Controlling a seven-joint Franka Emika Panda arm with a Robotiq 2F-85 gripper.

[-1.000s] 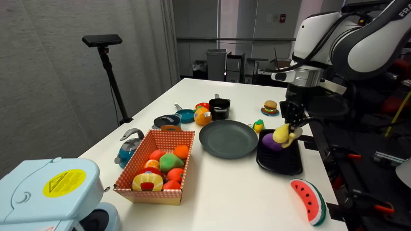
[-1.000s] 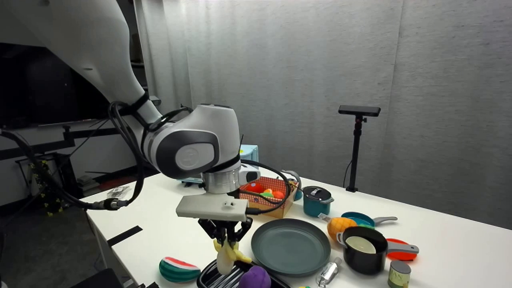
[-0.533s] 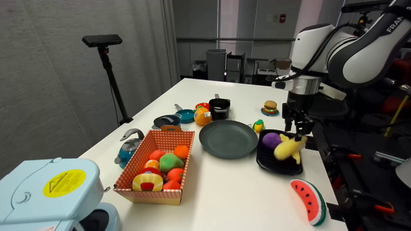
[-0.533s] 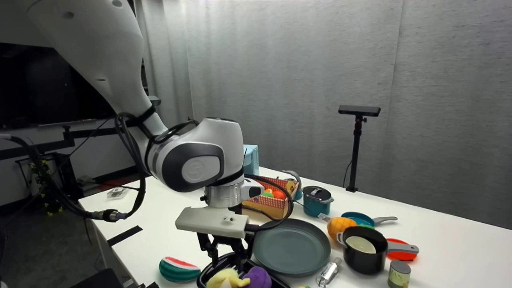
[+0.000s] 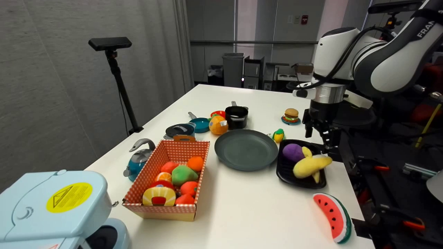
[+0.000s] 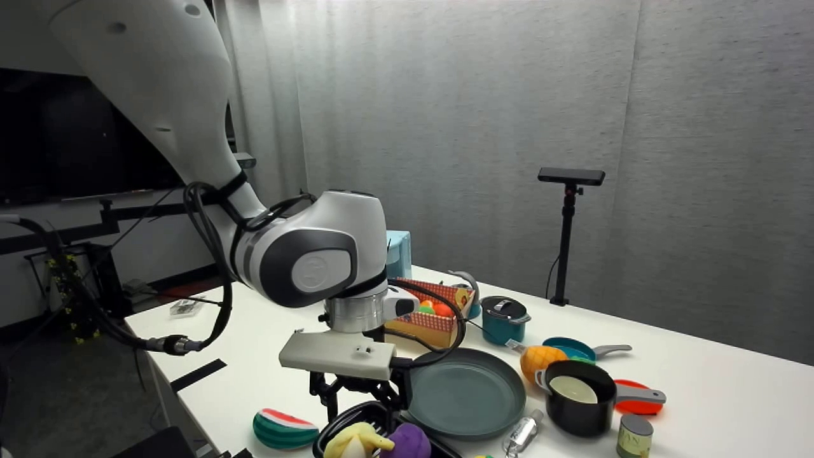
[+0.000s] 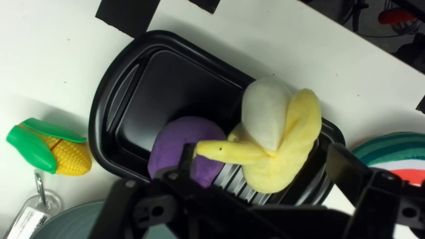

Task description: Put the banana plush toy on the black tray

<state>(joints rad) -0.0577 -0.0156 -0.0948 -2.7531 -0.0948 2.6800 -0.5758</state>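
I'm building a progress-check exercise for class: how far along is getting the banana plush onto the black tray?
Done: the banana plush toy lies on the black tray, partly over its rim.
In hand: nothing gripped; the gripper stands open above.
Left: probably only backing the gripper away.

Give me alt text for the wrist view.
A yellow banana plush toy, partly peeled, lies on the black tray beside a purple toy, framed by the open end effector. A toy corn cob lies left of the tray; a watermelon toy and a grey plate are cut off at the right and bottom edges.
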